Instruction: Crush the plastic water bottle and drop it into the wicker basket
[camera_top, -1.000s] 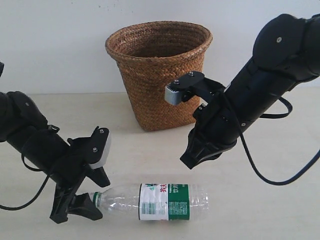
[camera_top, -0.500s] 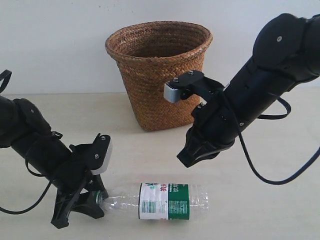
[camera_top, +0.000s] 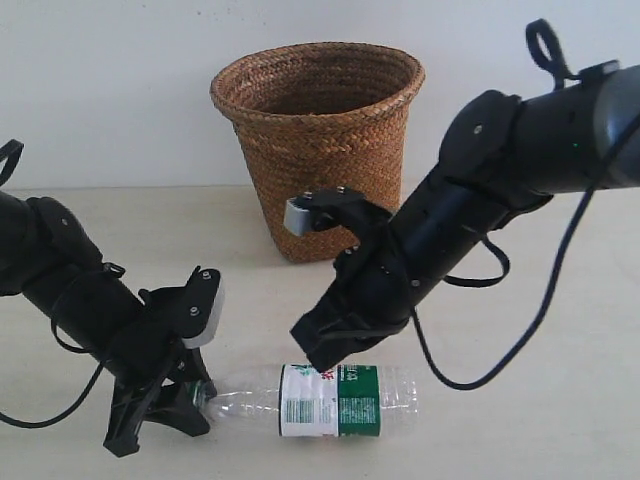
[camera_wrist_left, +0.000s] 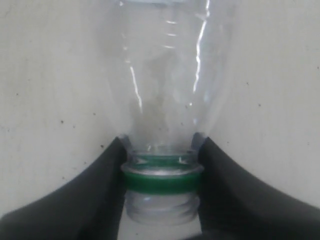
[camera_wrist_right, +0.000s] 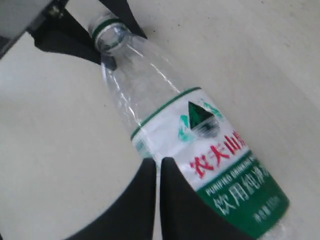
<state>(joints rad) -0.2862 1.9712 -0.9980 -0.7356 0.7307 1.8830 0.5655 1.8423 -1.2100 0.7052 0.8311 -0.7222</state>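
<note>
two steps, first in hand: the crush; the bottle (camera_top: 330, 402) looks full-shaped, not yet flattened.
bottle: lies on its side on the tabletop (camera_top: 520, 380), in front of the basket (camera_top: 320, 180) and apart from it, neck toward the left arm.
left end effector (camera_top: 192, 398): clenched on the bottle's neck at the green ring, one finger on each side.
right end effector (camera_top: 315, 360): fingers pressed together with nothing between them, tips at the label's edge; touching the bottle or just above it, i cannot tell.
next move: probably the right arm bears down on the body while the left pins the neck. the round bottle may roll, so the push should land mid-body. the mouth shows no cap, so air can escape.
count: one bottle, one basket, two arms, two end effectors.
</note>
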